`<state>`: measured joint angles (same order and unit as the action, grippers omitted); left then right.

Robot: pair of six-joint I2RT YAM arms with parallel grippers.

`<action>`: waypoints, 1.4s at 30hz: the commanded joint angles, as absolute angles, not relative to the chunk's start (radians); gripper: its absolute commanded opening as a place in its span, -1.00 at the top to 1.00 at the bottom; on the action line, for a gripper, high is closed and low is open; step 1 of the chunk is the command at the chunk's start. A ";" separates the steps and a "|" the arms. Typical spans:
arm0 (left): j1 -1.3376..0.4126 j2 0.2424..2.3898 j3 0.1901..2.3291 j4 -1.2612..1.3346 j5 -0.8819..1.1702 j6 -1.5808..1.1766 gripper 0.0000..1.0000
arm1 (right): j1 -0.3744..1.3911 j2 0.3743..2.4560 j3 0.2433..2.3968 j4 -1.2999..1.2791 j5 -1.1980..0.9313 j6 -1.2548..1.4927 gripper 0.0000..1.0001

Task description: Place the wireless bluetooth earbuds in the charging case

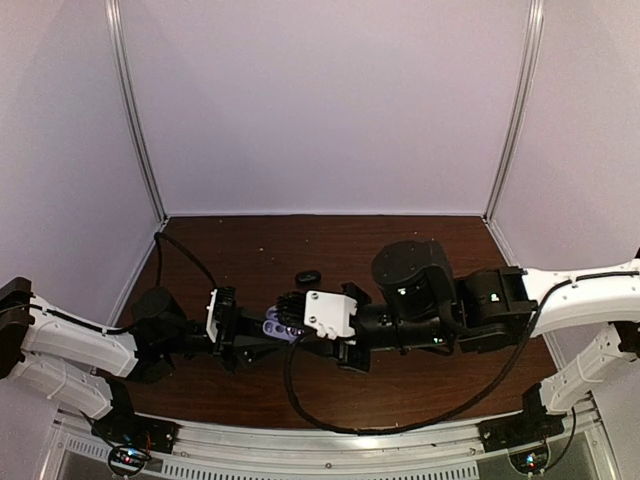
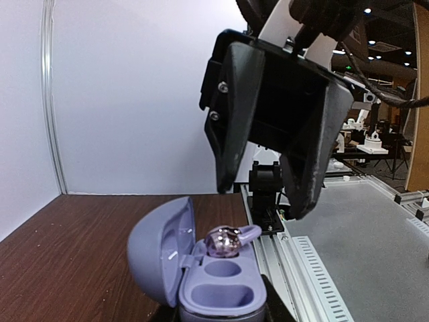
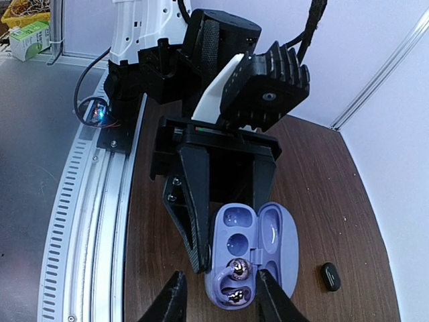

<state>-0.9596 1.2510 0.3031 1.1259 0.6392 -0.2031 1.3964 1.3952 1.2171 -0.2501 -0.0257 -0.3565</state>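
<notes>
My left fingers (image 3: pixel 191 215) clamp the open grey-blue oval charging case (image 3: pixel 278 231); my right fingers (image 2: pixel 231 121) stand apart above its glossy pale-purple earbud (image 2: pixel 223 243). The left wrist view misses the black oval piece (image 3: pixel 329 276).

We see the charging case (image 3: pixel 249 231) just left of centre over the brown table (image 1: pixel 250 255). It is a small oval pebble with a soft grey-blue shell and a lavender inside. It lies open, hollows facing up, with its lid (image 3: pixel 278 235) swung back on the hinge towards the far side. The wells (image 3: pixel 239 242) at the left end of the base are bare. At the right end we find one earbud (image 3: pixel 238 269), two tiny glossy pale-purple beads joined by a curved band. We cannot tell whether it is fully seated.
</notes>
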 commanded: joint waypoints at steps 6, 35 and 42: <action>-0.960 1.250 0.328 1.180 0.638 -0.199 1.00 | 1.402 1.433 1.218 -0.235 -0.034 -0.375 0.36; -0.961 1.228 0.317 1.178 0.667 -0.196 1.00 | 1.357 1.436 1.166 -0.232 -0.015 -0.354 0.69; -0.970 1.224 0.319 1.172 0.678 -0.179 1.00 | 1.340 1.420 1.158 -0.221 -0.016 -0.335 0.77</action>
